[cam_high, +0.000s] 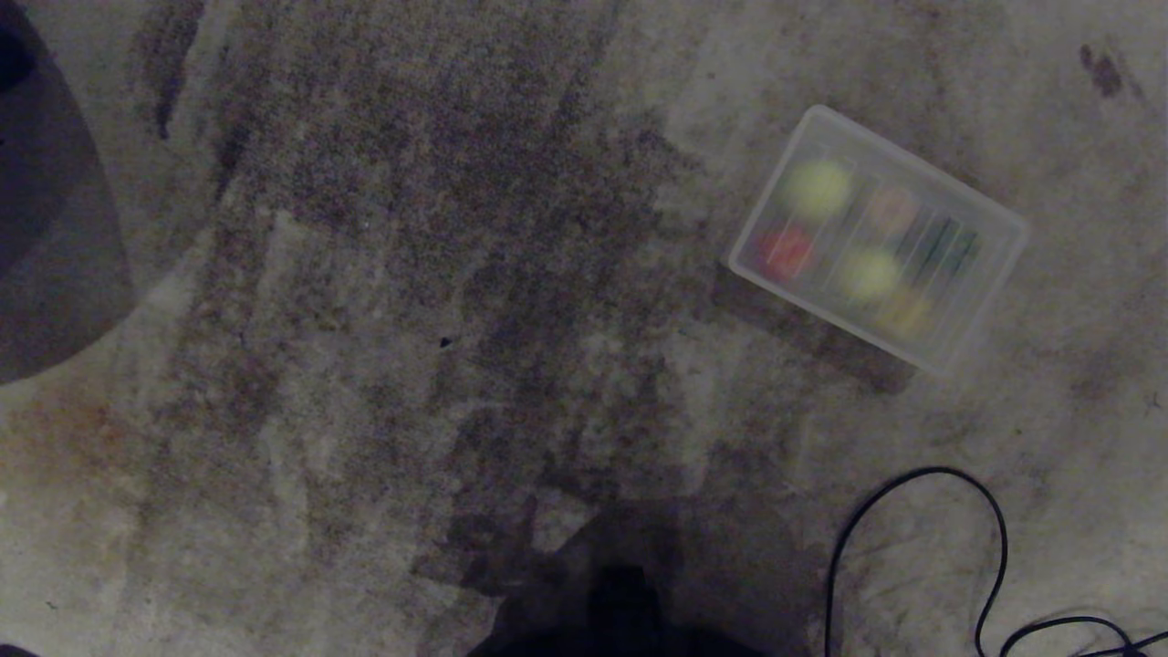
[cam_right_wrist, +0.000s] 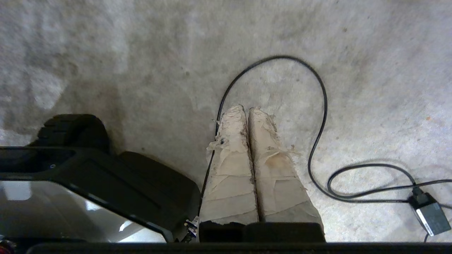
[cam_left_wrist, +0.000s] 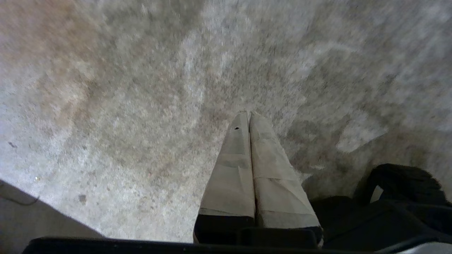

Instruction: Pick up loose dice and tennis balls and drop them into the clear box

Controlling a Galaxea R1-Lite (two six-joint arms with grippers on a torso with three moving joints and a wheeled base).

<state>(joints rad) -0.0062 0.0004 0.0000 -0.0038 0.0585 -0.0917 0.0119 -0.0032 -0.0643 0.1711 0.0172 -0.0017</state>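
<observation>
Nearest the robot's base, above stained grey concrete floor (cam_high: 365, 411), left gripper (cam_left_wrist: 248, 113) and right gripper (cam_right_wrist: 247, 108) hang fully closed, empty. Farther right: clear box (cam_high: 995, 274), lidded, containing tennis balls (cam_high: 815, 188) and dice (cam_high: 785, 251).

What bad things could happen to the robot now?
1. The black cable loops on the floor close to the base; a wheel might snag it.
2. The clear box looks covered by a ribbed lid, so anything dropped might bounce off.
3. Both claws, left claw and right claw, are shut; they must open before grabbing.
</observation>
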